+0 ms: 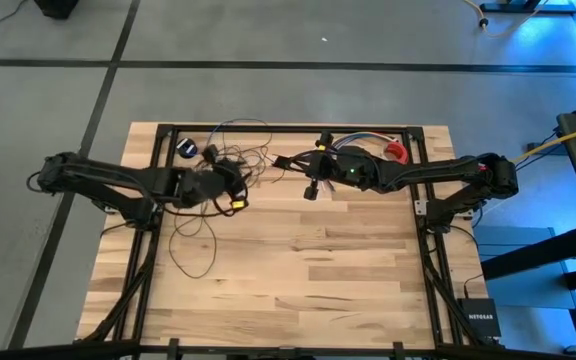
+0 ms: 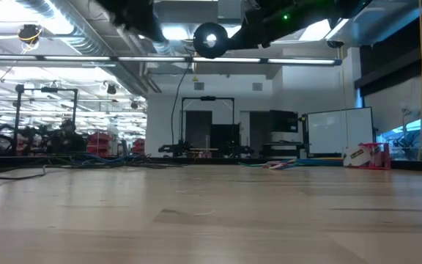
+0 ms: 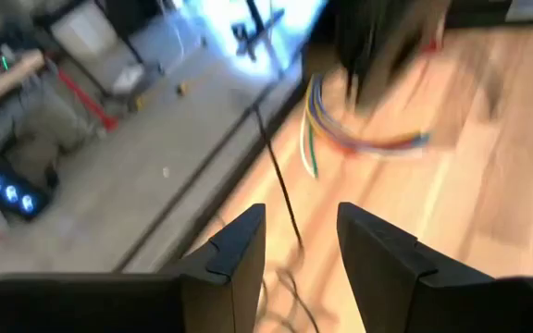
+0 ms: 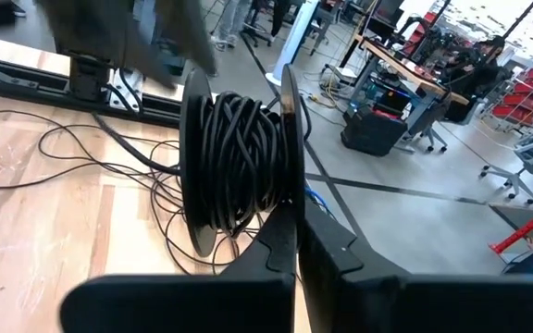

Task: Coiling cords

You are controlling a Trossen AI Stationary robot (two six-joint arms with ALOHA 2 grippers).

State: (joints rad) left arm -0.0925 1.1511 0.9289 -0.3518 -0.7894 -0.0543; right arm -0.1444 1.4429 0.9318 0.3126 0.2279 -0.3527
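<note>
Black cord, thin and looped, sprawls over the wooden table's (image 1: 318, 260) far-left part, partly wound on a black flanged spool (image 4: 239, 166) clamped by its rim in the right gripper (image 1: 313, 172) near the far edge's middle. The left gripper (image 1: 230, 185), fingers apart, hovers over the loose loops (image 1: 203, 225), nearer them; one strand (image 3: 280, 190) runs between its fingers.

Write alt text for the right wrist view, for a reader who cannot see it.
The right gripper, fingers shut, pinches the rim of a black spool wound thick with dark cord. More loose loops of the cords trail across the wooden table beside it, and a workshop floor with desks and chairs lies beyond.
</note>
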